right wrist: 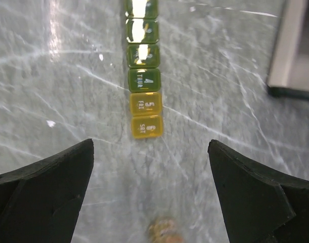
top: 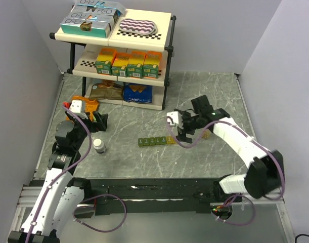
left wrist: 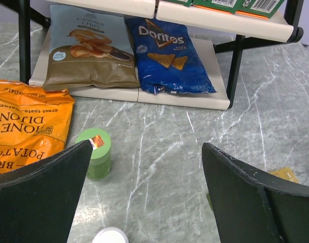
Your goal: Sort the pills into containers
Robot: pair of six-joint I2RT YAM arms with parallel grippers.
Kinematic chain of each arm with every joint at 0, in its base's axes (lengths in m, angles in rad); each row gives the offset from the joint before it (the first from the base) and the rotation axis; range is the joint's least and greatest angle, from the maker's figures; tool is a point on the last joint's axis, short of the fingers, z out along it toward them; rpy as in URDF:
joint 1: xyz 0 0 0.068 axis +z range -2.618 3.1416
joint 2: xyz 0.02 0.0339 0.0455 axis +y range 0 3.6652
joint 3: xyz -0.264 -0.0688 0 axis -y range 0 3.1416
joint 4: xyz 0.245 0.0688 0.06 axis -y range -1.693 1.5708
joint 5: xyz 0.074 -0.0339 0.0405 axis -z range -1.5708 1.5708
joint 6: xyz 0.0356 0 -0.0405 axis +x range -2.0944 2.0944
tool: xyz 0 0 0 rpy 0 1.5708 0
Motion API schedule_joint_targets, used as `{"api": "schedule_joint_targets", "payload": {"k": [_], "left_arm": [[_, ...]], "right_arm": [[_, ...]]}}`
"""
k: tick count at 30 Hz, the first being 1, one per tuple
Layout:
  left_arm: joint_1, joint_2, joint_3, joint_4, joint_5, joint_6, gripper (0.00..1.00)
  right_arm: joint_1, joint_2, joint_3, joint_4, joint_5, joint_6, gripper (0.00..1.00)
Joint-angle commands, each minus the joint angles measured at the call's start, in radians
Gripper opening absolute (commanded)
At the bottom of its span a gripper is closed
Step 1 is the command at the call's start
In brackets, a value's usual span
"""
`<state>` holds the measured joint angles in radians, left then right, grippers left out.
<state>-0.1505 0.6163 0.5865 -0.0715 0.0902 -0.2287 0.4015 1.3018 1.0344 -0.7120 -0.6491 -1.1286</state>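
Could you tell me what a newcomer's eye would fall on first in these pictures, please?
The pill strip, shading green to yellow, lies mid-table, with the open right claw by its yellow end. Behind stands a shelf stocked with boxes, a blue Doritos bag on its lowest tier.

The containers [right wrist: 144, 76] are lying on the grey marbled desk [right wrist: 58, 91] as one narrow strip running up the view, with lids shading from dark green to two yellow ones, FRI and SAT, nearest the camera. The right end effector [right wrist: 150, 144] is hovering with its dark fingers [right wrist: 43, 192] standing wide apart and gripping nothing, the strip's yellow end lying just beyond the gap. A small blurred tan thing [right wrist: 164, 232] is sitting at the bottom edge between the fingers.
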Motion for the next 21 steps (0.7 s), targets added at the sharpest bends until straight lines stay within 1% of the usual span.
{"api": "schedule_joint_targets", "payload": {"k": [1, 6, 7, 8, 9, 11, 15, 18, 21], "left_arm": [[-0.001, -0.007, 0.015, 0.033, 0.011, 0.019, 0.96], [-0.001, -0.018, 0.015, 0.033, -0.012, 0.026, 0.96], [-0.001, -0.026, 0.012, 0.036, -0.014, 0.026, 0.96], [-0.001, -0.030, 0.010, 0.042, -0.014, 0.026, 0.96], [-0.001, -0.036, 0.009, 0.044, -0.017, 0.028, 0.96], [-0.001, -0.041, 0.007, 0.044, -0.017, 0.028, 0.96], [-0.001, -0.035, 0.009, 0.044, -0.009, 0.026, 0.96], [-0.001, -0.032, 0.012, 0.042, 0.000, 0.025, 0.96], [-0.003, -0.035, 0.010, 0.042, 0.008, 0.025, 0.96]], "right_arm": [[0.042, 0.111, 0.029, 0.063, 0.020, -0.203, 1.00], [0.152, 0.214, -0.013, 0.161, 0.129, -0.217, 1.00], [0.167, 0.241, -0.023, 0.186, 0.176, -0.214, 1.00], [0.181, 0.252, -0.036, 0.250, 0.193, -0.203, 1.00], [0.200, 0.263, -0.046, 0.270, 0.204, -0.183, 1.00], [0.204, 0.297, -0.034, 0.279, 0.200, -0.159, 0.98], [0.217, 0.370, 0.021, 0.247, 0.218, -0.145, 0.94], [0.229, 0.398, 0.032, 0.241, 0.224, -0.146, 0.91], [0.246, 0.428, 0.041, 0.238, 0.242, -0.135, 0.86]]}}
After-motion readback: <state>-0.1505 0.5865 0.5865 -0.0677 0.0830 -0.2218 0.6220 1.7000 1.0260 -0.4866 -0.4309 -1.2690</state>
